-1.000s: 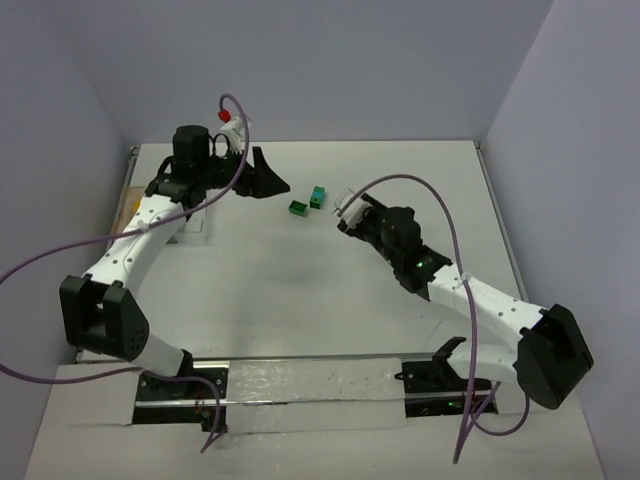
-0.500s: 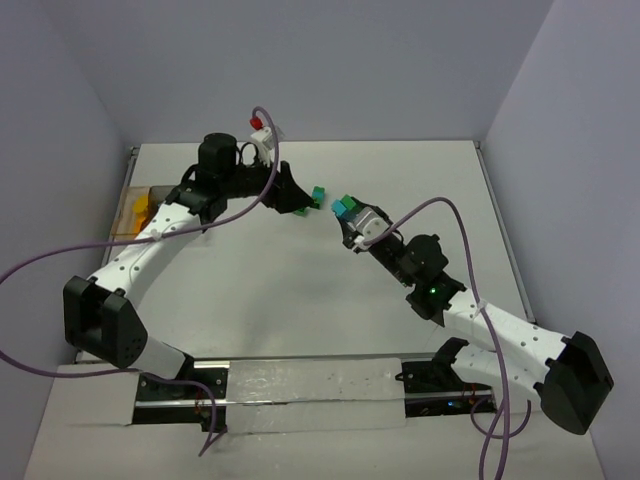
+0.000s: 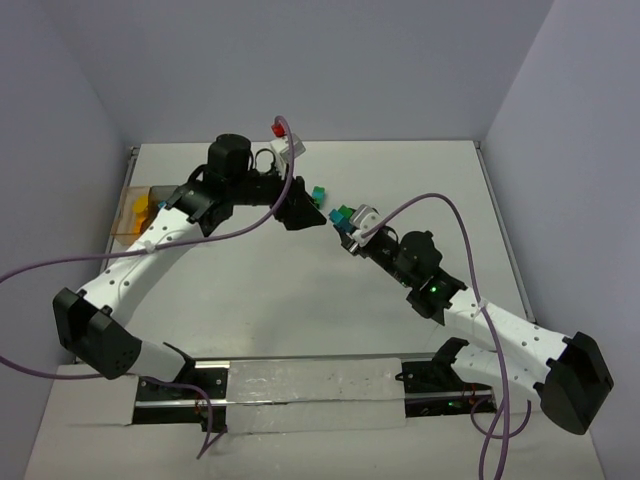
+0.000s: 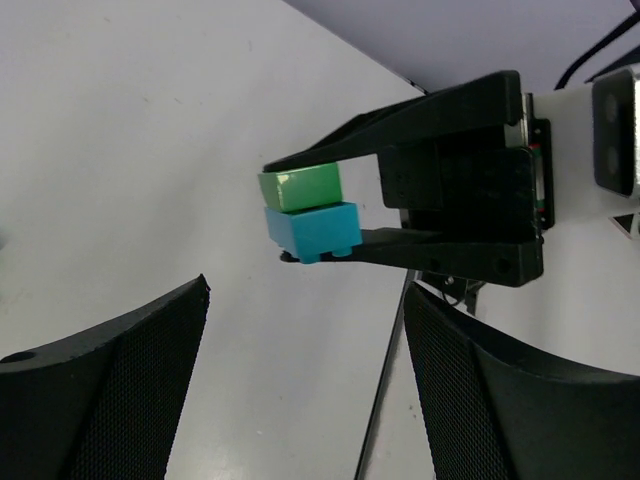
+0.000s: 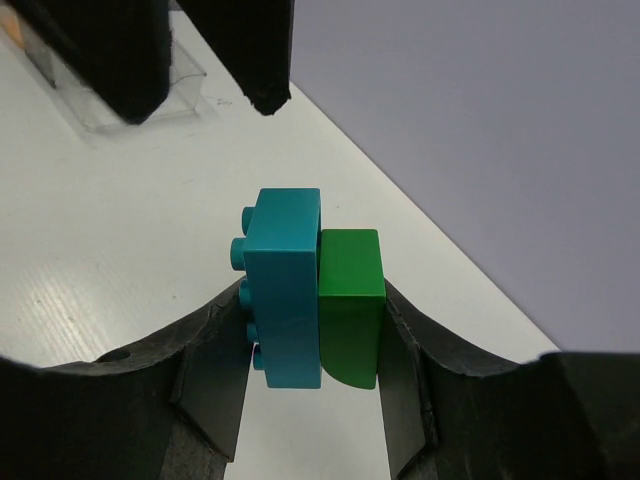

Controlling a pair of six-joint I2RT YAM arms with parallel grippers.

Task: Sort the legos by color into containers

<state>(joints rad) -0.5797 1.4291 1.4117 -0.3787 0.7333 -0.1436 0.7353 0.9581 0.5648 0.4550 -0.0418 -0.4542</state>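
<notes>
the right hand (image 5: 312, 322) clamps a teal brick (image 5: 285, 290) stuck to a green brick (image 5: 350, 300), raised off the surface (image 4: 120, 150) facing the left hand (image 4: 300, 335), spread wide and empty, likely so the 2 colours can be pulled apart.

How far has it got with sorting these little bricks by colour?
Looks done: orange and yellow pieces lie in the brown-tinted see-through tray. In hand: the right hand grips a teal brick and a green piece stuck together, with the open left hand close in front. Left: those two need separating and binning, and a small teal-and-green piece sits on the white table.
</notes>
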